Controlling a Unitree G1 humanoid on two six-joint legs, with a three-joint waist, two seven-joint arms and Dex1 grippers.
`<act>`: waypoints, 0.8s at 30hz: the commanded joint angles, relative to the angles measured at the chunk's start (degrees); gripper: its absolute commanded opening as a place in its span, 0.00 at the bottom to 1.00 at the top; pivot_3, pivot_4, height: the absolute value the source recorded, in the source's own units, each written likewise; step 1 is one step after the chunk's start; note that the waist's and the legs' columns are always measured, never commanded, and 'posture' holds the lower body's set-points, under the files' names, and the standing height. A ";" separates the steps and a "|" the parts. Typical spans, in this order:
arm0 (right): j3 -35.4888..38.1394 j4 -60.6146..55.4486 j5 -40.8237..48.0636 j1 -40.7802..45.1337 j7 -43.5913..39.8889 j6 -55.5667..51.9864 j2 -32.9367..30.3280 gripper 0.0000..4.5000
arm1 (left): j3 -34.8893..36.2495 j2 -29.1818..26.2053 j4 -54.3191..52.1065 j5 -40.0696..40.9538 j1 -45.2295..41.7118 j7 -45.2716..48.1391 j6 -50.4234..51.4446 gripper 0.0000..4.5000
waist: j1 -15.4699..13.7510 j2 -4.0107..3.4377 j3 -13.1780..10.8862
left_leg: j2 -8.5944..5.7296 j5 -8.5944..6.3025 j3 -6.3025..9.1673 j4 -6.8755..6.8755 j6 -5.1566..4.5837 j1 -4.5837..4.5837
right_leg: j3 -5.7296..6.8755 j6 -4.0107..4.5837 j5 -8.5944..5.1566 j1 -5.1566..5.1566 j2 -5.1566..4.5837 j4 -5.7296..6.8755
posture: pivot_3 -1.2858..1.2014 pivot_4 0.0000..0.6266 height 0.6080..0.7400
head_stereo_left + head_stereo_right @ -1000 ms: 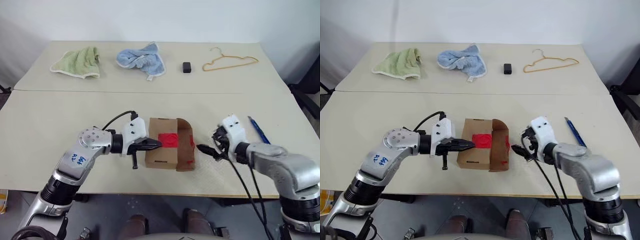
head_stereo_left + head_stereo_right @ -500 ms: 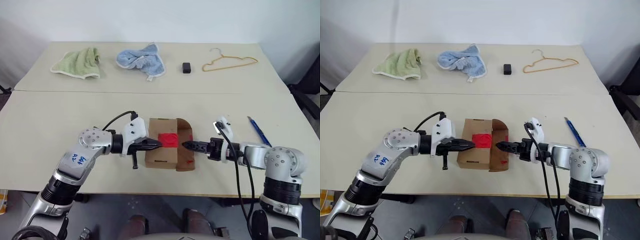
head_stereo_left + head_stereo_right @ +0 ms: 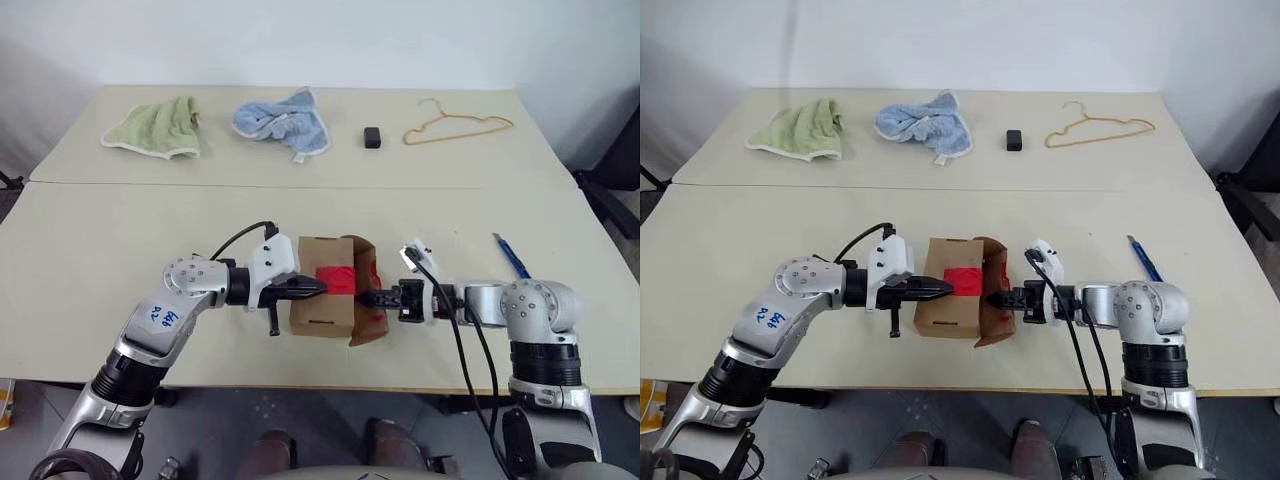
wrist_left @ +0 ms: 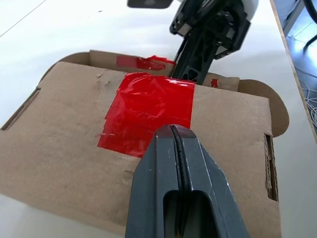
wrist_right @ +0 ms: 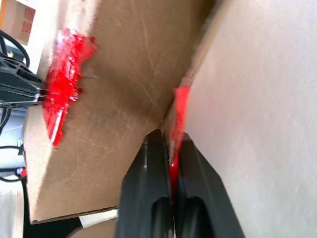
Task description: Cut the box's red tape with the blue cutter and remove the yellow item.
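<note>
head eyes look down over the table point(image 3: 90, 250); both wrist views sit close on the box point(image 4: 59, 129).

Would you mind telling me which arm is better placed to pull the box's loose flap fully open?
The right, I think. The right gripper is already shut on the raised flap of the box, while the left gripper, shut, rests on the red tape, steadying the top.

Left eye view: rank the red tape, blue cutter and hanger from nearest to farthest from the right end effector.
1. Red tape, just left of the right end effector, on the box.
2. Blue cutter, to its right.
3. Hanger, far side.
</note>
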State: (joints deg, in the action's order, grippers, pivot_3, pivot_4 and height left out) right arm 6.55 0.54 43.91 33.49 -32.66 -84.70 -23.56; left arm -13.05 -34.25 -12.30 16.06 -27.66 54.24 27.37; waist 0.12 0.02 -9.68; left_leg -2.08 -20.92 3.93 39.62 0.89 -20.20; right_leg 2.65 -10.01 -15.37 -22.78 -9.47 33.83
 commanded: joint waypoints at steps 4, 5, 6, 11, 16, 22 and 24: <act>-6.61 6.16 -3.49 1.57 -3.68 3.05 -4.34 0.03 | -1.22 -0.33 2.99 -0.65 -0.15 3.37 -1.93 0.00 | -0.02 0.02 0.01 | 0.00 0.00 0.02 0.00 0.00 0.01 | 0.01 0.00 0.00 0.03 0.00 -0.01 | 0.52 0.24 1.00; -7.16 7.17 -4.07 2.12 -3.86 3.76 -4.82 0.03 | -1.12 -0.38 3.42 -0.73 -0.34 3.67 -2.27 0.00 | 0.00 0.02 0.01 | 0.00 0.00 0.02 0.00 0.00 0.02 | 0.01 0.00 0.00 0.03 0.00 -0.01 | 0.52 0.24 1.00; -7.29 8.21 -4.47 2.76 -4.05 4.47 -5.17 0.03 | -1.03 -0.39 3.79 -0.82 -0.48 3.89 -2.58 0.00 | 0.00 0.02 0.01 | 0.00 0.00 0.02 0.00 0.00 0.02 | 0.01 0.00 0.00 0.03 0.00 -0.01 | 0.52 0.24 1.00; -8.00 14.23 -5.91 7.50 -6.53 8.16 -6.86 0.03 | -0.75 -0.06 4.53 -0.78 -0.50 4.27 -3.35 0.00 | -0.13 0.04 0.02 | 0.00 0.00 0.03 0.03 -0.01 0.04 | 0.01 -0.01 0.01 0.09 0.00 -0.02 | 0.52 0.24 1.00; -8.41 19.77 -6.46 11.76 -9.10 9.58 -6.92 0.08 | -0.86 0.67 4.14 -0.57 -0.04 3.94 -3.25 0.00 | -0.18 0.00 -0.01 | -0.01 0.01 0.05 0.02 -0.01 0.00 | 0.02 -0.01 0.01 0.07 0.00 -0.05 | 0.52 0.24 1.00; -12.78 17.85 -8.60 9.94 -14.13 11.96 -10.18 0.48 | -0.67 0.94 4.67 -1.53 -0.03 2.77 -3.25 0.00 | -0.28 -0.03 -0.03 | -0.01 0.01 0.07 -0.06 -0.01 -0.05 | 0.04 -0.01 0.01 0.02 0.00 -0.11 | 0.52 0.24 1.00; -13.35 18.50 -9.20 10.27 -15.69 13.49 -10.95 0.62 | -0.41 1.08 4.95 -1.90 -0.14 1.91 -3.20 0.00 | -0.34 -0.03 -0.03 | -0.01 0.01 0.08 -0.05 -0.01 -0.04 | 0.06 -0.01 0.01 0.05 0.00 -0.13 | 0.52 0.24 1.00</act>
State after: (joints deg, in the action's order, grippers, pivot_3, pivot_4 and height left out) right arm -5.94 17.76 38.29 44.64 -48.95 -72.19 -32.48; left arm -12.84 -33.04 -8.45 16.01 -28.64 57.06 23.68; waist -0.21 -0.01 -9.71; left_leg -2.10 -20.91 4.01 39.58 0.88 -20.23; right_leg 2.70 -10.02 -15.36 -22.70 -9.48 33.68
